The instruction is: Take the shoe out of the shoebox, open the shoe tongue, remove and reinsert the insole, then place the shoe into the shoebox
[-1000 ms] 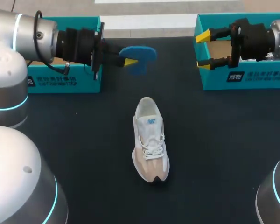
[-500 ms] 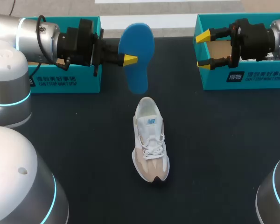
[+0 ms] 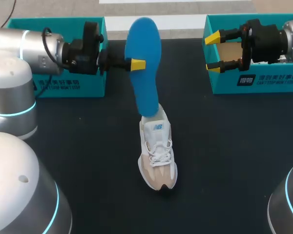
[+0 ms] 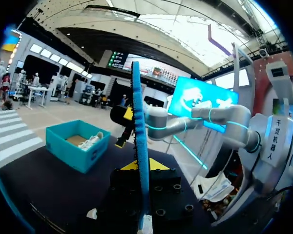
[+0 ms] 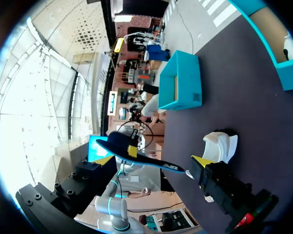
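Insole (image 3: 145,92), blue: thin, light, judged floppy; left gripper (image 3: 137,64) clamped on its edge mid-length, lower end in the air above shoe (image 3: 157,148) collar. Keep hold there. Right gripper (image 3: 214,52): spread wide, empty, well apart

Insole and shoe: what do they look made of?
Insole: likely foam with a matte blue finish. It is a thin slab and holds its shape while held up, and its edge looks finely textured in the left wrist view. Shoe: probably a mesh or knit textile upper, white and beige, matte, with woven white laces. The sole material cannot be told.
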Available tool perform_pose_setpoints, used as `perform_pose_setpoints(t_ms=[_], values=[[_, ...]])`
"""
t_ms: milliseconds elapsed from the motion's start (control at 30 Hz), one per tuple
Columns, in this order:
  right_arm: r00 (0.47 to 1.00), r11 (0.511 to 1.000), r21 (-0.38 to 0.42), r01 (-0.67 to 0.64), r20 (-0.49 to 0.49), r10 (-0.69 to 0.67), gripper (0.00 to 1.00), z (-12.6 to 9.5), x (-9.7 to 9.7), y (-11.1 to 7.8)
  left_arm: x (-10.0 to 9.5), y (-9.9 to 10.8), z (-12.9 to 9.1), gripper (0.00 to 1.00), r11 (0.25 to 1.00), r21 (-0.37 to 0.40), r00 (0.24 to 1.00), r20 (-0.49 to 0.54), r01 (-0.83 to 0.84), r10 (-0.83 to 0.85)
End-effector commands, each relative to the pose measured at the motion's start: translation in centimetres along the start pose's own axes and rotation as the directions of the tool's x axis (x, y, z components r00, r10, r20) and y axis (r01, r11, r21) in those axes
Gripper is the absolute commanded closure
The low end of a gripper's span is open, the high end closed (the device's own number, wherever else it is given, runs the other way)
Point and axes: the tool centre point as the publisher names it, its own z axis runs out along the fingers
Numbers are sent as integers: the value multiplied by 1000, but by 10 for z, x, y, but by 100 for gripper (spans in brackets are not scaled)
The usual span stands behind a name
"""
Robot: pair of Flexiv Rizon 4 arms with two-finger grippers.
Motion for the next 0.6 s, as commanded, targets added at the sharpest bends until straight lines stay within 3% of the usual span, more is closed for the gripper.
perform_pose_setpoints(t_ms=[33,333,600], values=[[1000,1000,-2,0,1,0,0,1,0,0,0,-6,2,100,154,44,152,41,987,-988],[1000,1000,-2,0,1,0,0,1,0,0,1,-10,4,100,-334,-70,-326,110,940,-939],[1000,1000,-2,0,1,0,0,1,0,0,1,-10,4,100,-334,-70,-326,110,940,-939]])
